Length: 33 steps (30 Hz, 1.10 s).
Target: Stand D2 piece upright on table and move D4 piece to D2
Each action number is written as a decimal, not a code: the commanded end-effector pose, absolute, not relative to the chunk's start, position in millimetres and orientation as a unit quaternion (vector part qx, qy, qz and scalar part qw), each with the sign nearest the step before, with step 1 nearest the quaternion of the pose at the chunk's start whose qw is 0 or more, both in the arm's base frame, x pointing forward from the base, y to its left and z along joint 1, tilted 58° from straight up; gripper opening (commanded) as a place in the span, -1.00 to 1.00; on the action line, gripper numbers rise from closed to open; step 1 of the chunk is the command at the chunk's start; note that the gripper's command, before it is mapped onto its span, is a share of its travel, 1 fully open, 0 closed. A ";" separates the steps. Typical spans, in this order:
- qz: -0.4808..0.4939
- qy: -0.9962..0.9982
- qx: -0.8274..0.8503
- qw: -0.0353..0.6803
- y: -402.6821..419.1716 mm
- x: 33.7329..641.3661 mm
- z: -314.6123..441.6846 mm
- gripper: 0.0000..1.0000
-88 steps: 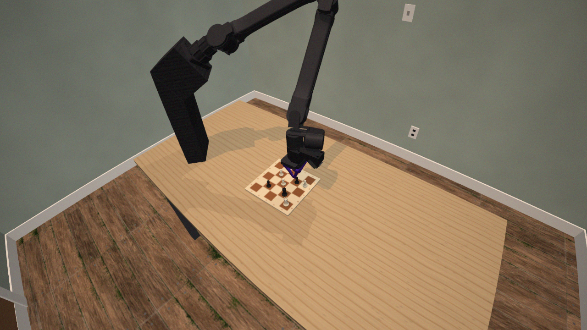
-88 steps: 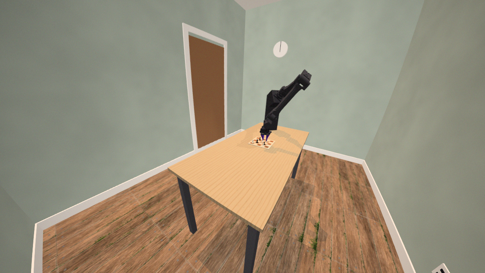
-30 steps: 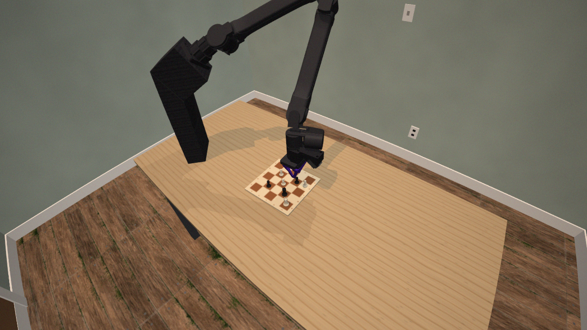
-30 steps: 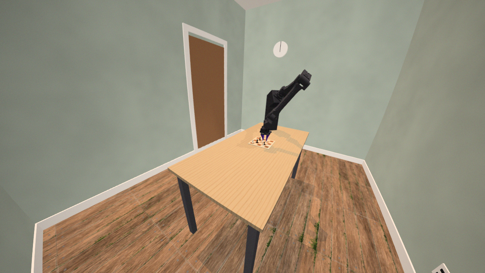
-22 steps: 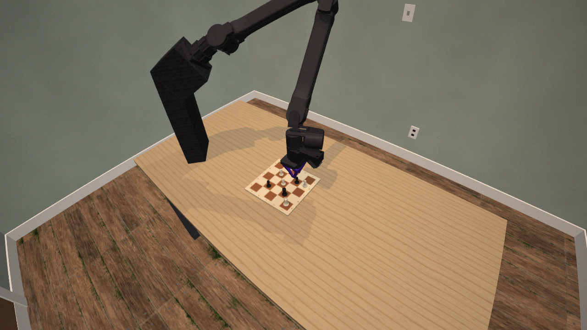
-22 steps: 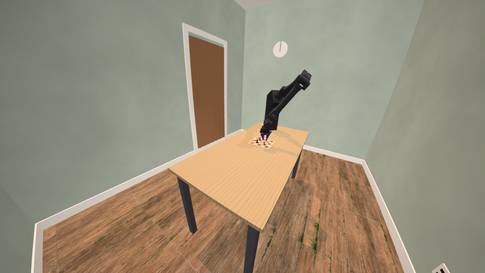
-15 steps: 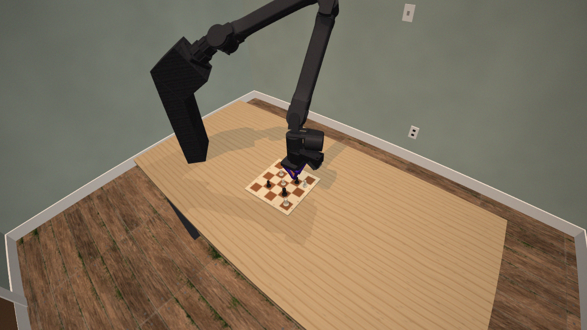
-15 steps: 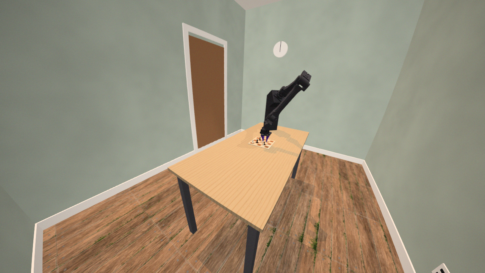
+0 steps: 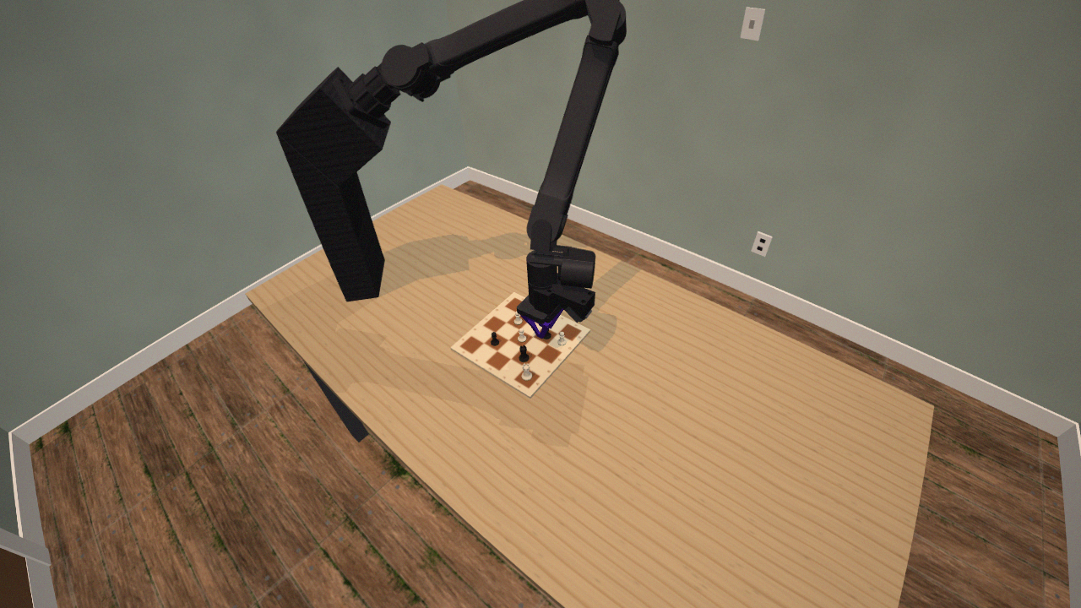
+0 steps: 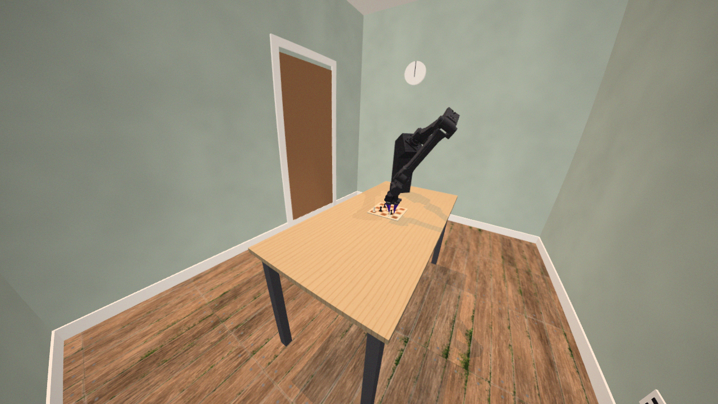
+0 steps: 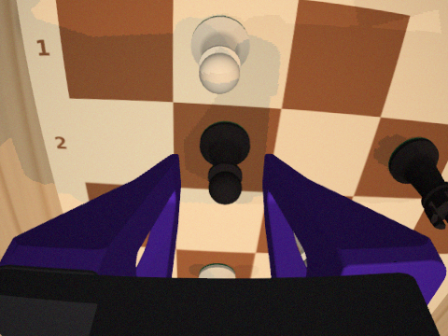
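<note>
Two purple gripper [image 9: 542, 333] [image 10: 391, 211] [image 11: 221, 168] fingers stand apart around a black pawn [image 11: 225, 145] at the wrist frame's center.

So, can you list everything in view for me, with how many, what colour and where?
table: one, light wood, centre
table legs: at least three, dark, underneath
board: one, cream and brown, on the table
black pieces: three, on the board
white pieces: four, on the board
walls: several, green, around
baseboard: white, along the walls
ceiling: one, pale, top
floor: one, brown planks, below
door: one, brown, white-framed, in a wall
clock: one, white, wall
switch: one, white, wall
outlet: white, wall
pedestal: one, black, on the table
arm: one, black, over the board
gripper: one, black, purple fingers, open around a black pawn
</note>
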<state>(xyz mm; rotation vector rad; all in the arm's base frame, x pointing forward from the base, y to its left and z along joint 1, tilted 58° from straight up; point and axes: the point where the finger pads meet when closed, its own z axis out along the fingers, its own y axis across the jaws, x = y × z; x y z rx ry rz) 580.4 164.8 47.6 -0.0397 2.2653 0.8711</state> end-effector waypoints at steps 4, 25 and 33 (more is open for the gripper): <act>0.335 0.871 -0.011 0.360 160.6 585.7 53.3 -0.35; 0.335 0.872 -0.010 0.356 160.4 584.5 51.8 -0.35; 0.335 0.872 -0.010 0.356 160.4 584.5 51.8 -0.35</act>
